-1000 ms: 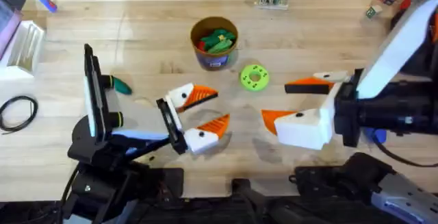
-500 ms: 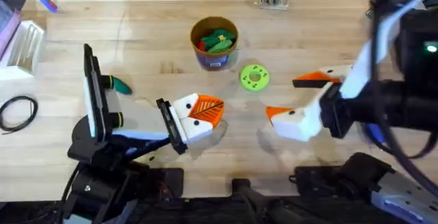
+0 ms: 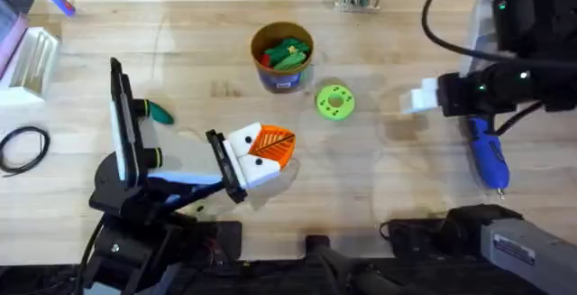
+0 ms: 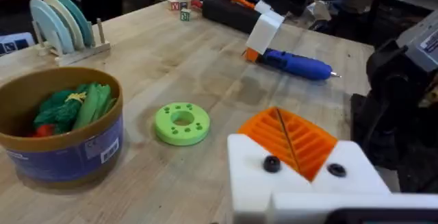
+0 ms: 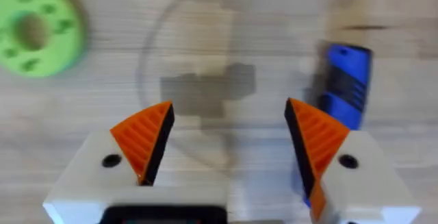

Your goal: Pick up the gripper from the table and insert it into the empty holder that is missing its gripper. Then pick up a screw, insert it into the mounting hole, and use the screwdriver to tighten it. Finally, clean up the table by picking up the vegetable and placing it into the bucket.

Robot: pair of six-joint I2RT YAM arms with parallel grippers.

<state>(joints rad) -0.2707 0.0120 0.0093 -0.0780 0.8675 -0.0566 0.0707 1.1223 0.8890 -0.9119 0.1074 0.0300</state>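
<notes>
Left gripper (image 4: 279,118) first: the two orange ribbed fingers are pressed flat together, only a thin dark line between them, and I can't see anything pinched in there. It sits low over the wooden table (image 3: 180,51) near the front middle, tips aimed toward the green disc with holes (image 3: 334,102).

Right gripper (image 5: 226,142) is the opposite: fingers spread wide with bare table between them, not holding anything. The blue electric screwdriver (image 5: 345,80) lies on the wood just beside one finger, partly tucked behind it. From overhead the screwdriver (image 3: 487,151) lies flat on the right side of the table with its narrow tip toward the front edge, and the right arm hangs over its back end.

The bucket (image 3: 282,56) stands upright at centre back, yellow inside and blue label on the wall, with green toy pieces and a bit of red already in it. The disc is just beside it, not touching.

The vegetable (image 3: 160,112), small, dark green and glossy, lies on the table on the left, right against the tall black upright plate (image 3: 120,119) and well apart from the bucket.
</notes>
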